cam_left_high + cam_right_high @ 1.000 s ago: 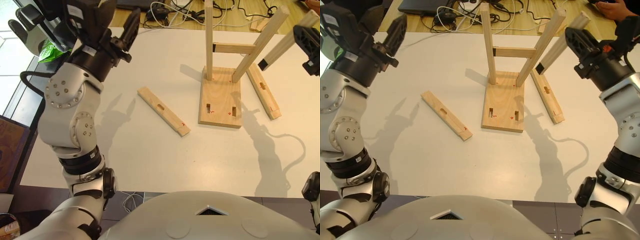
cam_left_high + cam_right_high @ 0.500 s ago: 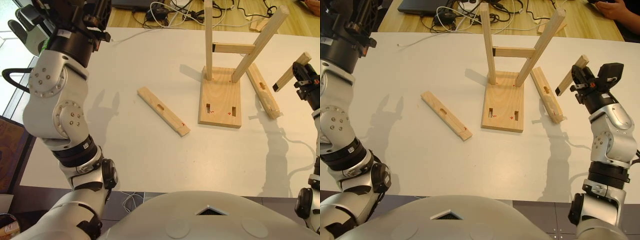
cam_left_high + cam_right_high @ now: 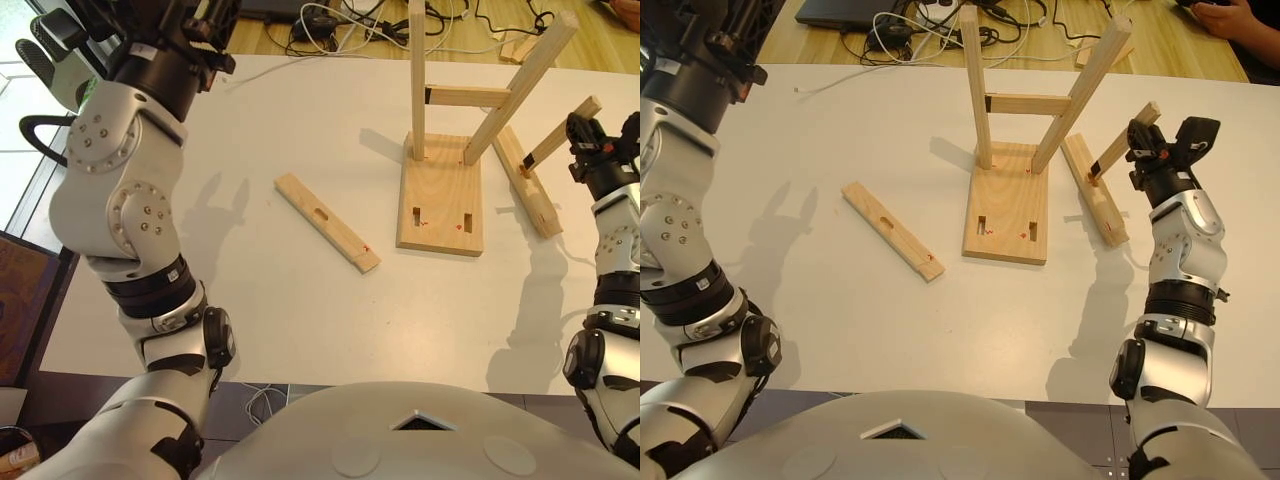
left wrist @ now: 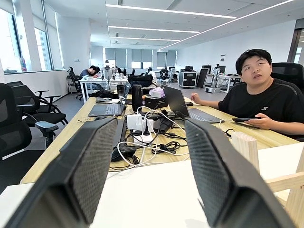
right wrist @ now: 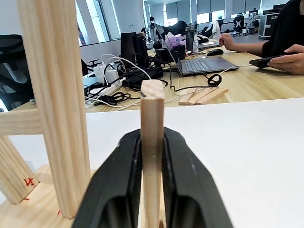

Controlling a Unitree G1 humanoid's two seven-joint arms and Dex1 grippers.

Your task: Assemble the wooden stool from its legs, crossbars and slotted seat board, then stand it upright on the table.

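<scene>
right claw (image 5: 152,142) clamps crossbar (image 3: 1116,150) | its long axis slants down-left, low end at slot of leg (image 3: 1104,210) near right edge of desk (image 3: 840,330) | left claw (image 4: 152,128) spread wide — empty

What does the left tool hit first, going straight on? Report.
The way ahead of the left tool looks free over the white table; first in line is probably the cable tangle on the wooden desk beyond, depth unclear.

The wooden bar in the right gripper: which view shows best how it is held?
The right wrist view: the bar stands clamped between both fingers. The eye views show it from above, slanting from the right gripper down to a leg lying flat.
</scene>
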